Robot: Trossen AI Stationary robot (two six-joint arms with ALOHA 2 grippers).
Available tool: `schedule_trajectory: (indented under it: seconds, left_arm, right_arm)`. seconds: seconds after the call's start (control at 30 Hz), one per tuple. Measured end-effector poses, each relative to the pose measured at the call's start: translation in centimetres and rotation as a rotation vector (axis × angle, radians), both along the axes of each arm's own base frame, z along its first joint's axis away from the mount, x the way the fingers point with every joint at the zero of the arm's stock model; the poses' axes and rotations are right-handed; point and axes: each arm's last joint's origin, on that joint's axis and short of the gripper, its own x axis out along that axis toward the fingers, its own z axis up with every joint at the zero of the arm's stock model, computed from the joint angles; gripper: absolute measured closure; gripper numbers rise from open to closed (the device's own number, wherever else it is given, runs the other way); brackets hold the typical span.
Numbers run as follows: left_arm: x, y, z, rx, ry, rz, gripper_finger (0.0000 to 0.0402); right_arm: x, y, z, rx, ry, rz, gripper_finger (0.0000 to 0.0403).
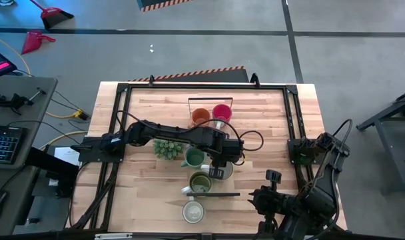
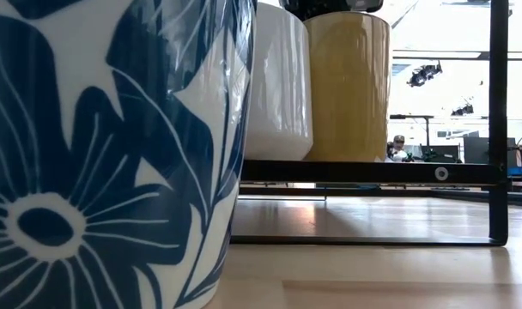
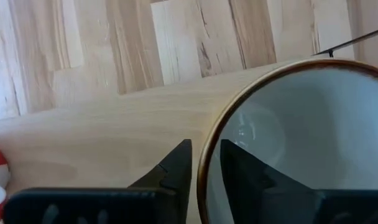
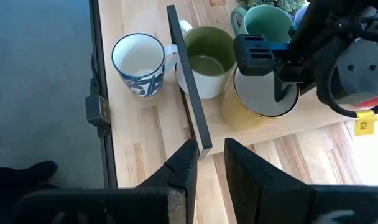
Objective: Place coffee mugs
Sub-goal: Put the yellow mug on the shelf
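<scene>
Left gripper [image 4: 282,78] straddling the rim of a round yellow ceramic mug with pale inside [image 4: 254,106] mid-bench, beside the olive-green mug [image 4: 209,59]; right gripper [image 4: 207,163] slightly parted, empty, near the bench's front right corner

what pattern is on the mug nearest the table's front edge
Blue flowers on white mug, clearest in the low view.

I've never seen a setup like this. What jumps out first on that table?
A loose line of colourful mugs runs down the middle of the wooden table: an orange mug and pink-red mug at the far end, a blue-flowered white mug at the near end. The left gripper straddles the rim of a yellow mug mid-row, while the right gripper waits at the near right corner.
</scene>
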Motion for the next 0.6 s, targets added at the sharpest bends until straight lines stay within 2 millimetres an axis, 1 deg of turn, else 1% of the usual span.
schedule_trajectory:
  seconds: [0.13,0.33,0.43,0.6]
  left_arm:
    - [0.0,0.0,0.0,0.000,0.000,0.002,0.0298]
    - [-0.5,0.1,0.8,-0.001,-0.004,0.013,0.0261]
    - [-0.7,0.1,1.7,-0.008,-0.029,0.021,0.0253]
    - [-0.9,-0.2,2.3,-0.016,-0.052,0.023,0.0249]
  right_arm:
    - [0.0,0.0,0.0,0.003,0.004,0.001,0.0343]
    - [0.0,0.0,0.0,0.003,0.006,0.002,0.0343]
    - [0.0,0.0,0.0,0.003,0.006,0.002,0.0343]
    - [0.0,0.0,0.0,0.003,0.006,0.002,0.0343]
